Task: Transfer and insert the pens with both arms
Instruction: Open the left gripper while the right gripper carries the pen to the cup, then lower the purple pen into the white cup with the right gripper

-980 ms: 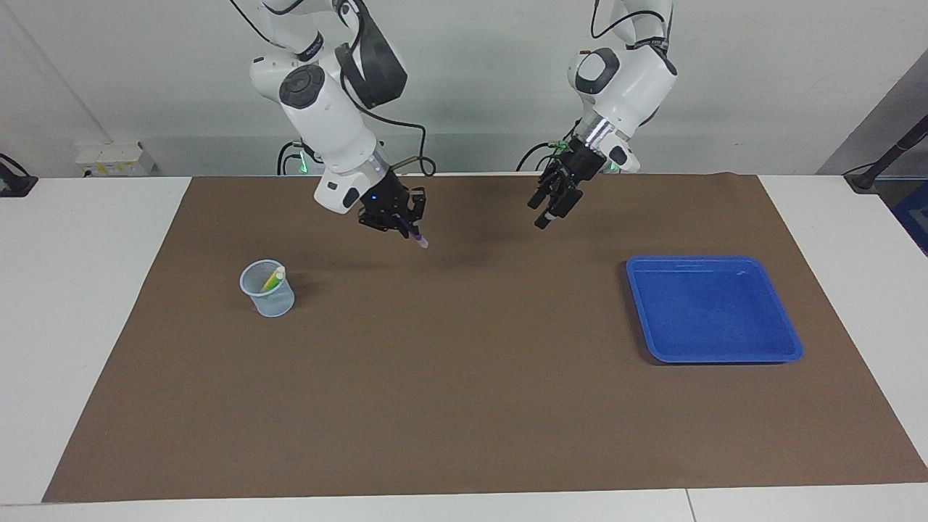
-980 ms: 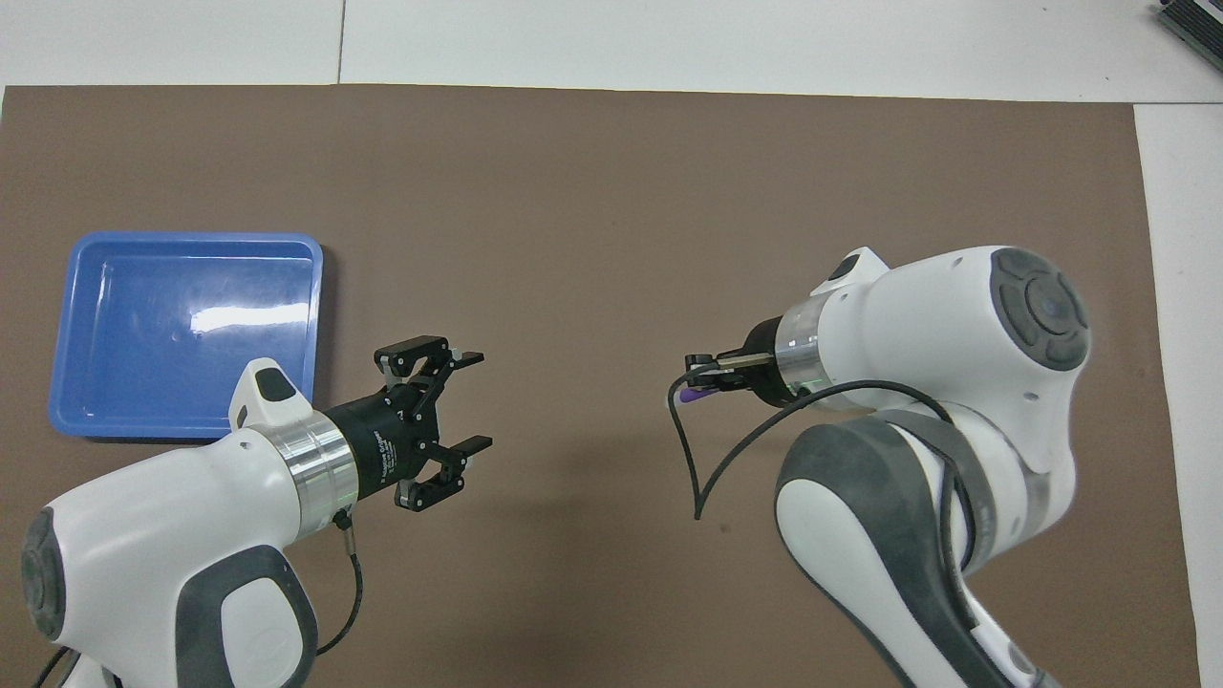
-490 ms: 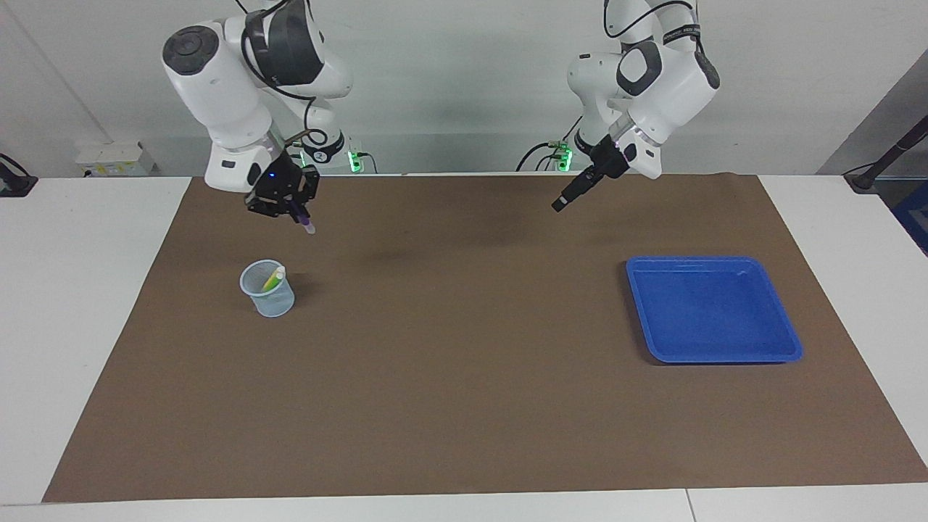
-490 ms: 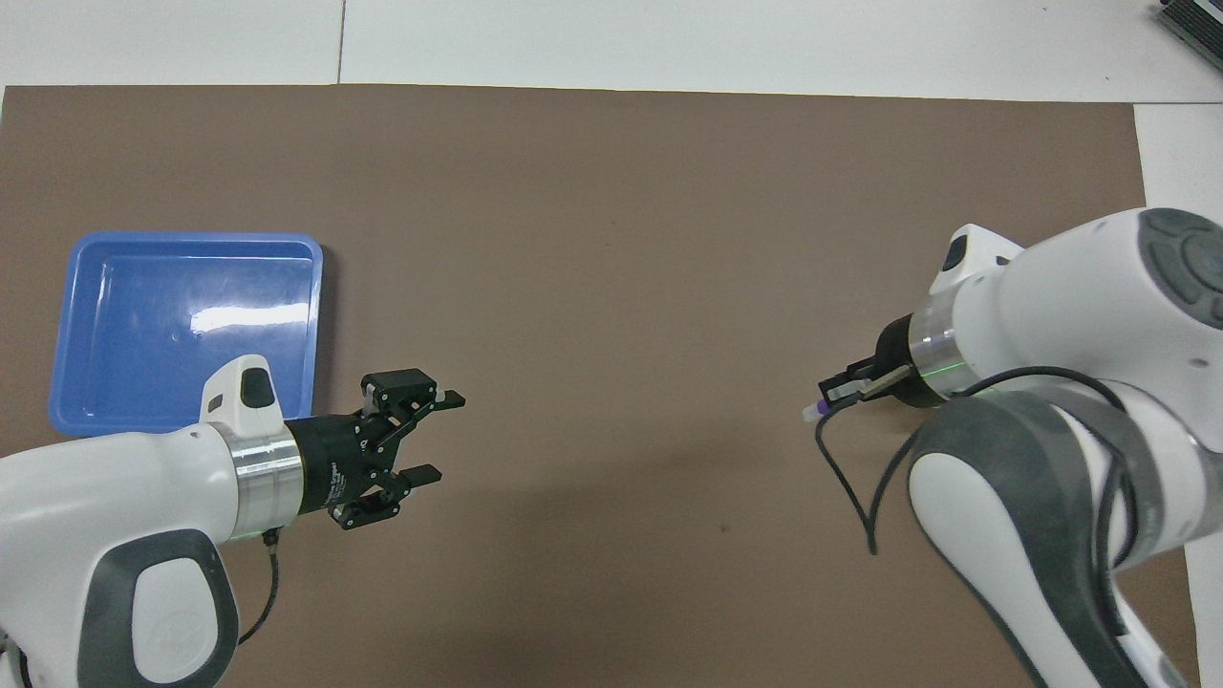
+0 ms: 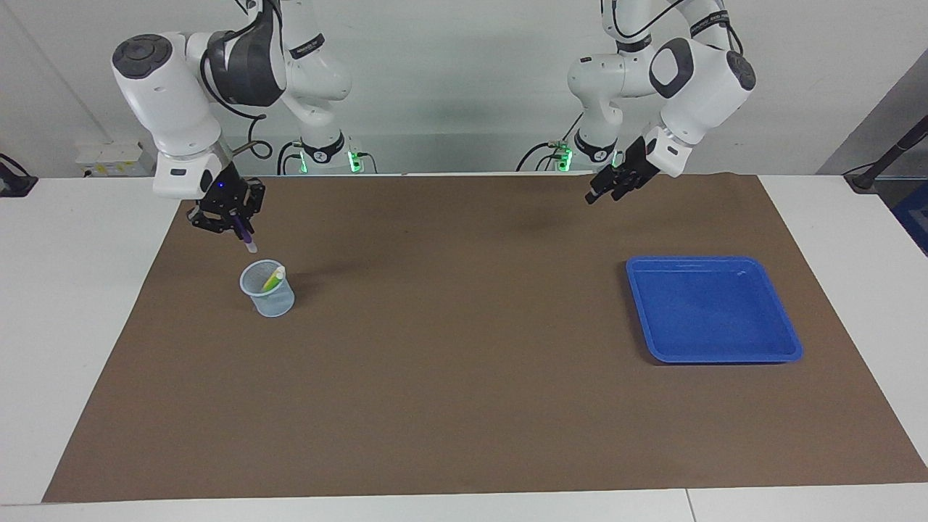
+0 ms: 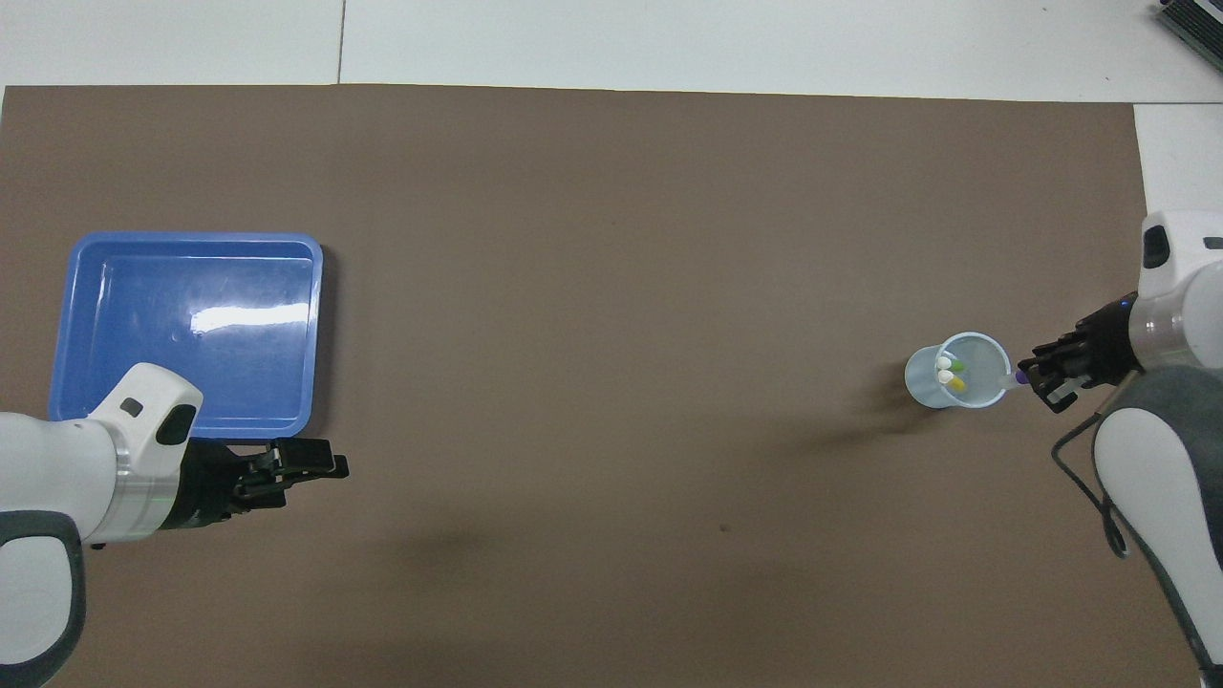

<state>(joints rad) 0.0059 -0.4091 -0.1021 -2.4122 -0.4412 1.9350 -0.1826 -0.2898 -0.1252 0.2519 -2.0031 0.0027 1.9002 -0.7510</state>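
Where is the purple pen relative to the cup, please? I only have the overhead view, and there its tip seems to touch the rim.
Observer: In the facing view the purple pen hangs tip down in the right claw, above the cup and not yet inside.
Operator: Thank you. Is the left claw over the tray?
Observer: No. The left claw is raised over the mat near the robots' edge, clear of the tray.

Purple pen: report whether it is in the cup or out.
Out. The purple pen hangs pale tip down in the shut right gripper, above the cup, which holds only the yellow pen and green pen.
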